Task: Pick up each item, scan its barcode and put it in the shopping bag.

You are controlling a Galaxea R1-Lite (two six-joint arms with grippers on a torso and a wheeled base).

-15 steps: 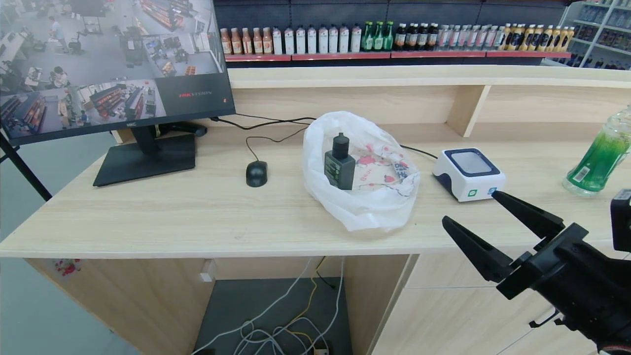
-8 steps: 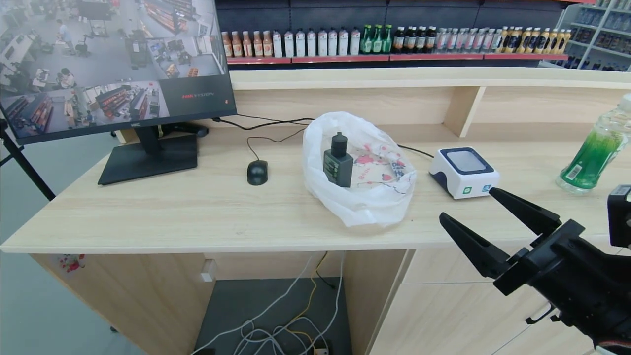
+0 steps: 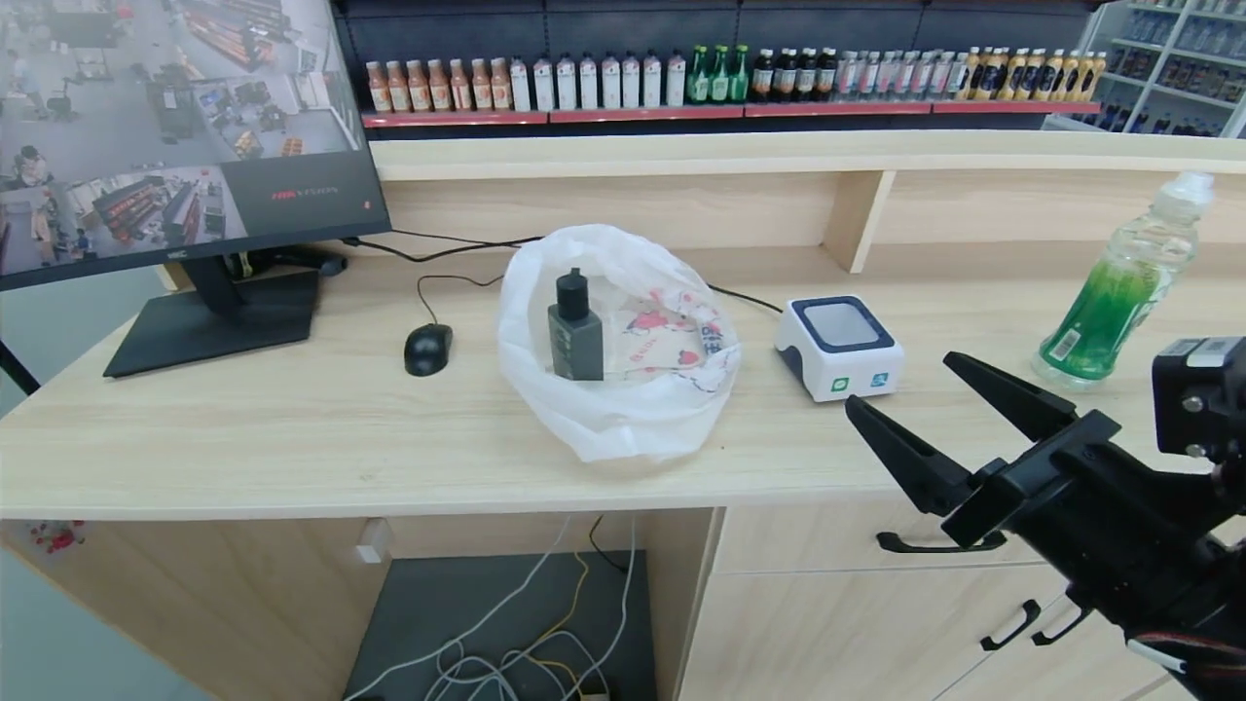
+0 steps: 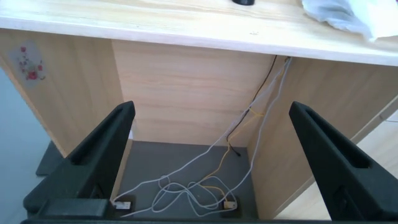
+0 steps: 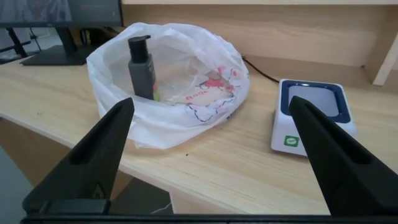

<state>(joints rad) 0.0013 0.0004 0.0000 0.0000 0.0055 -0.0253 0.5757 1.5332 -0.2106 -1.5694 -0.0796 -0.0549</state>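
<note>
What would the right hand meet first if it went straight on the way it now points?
Likely the bare counter between the shopping bag and the scanner; the open right hand aims there, though depth is unclear.

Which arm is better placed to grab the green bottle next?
Right: the right gripper hangs open by the counter edge near the green bottle; the left gripper points under the counter.

Head view overlooks the light wooden counter [image 3: 292, 438]; right wrist view, nearer, shares its white plastic shopping bag [image 5: 168, 127]; left wrist view faces under the counter.
</note>
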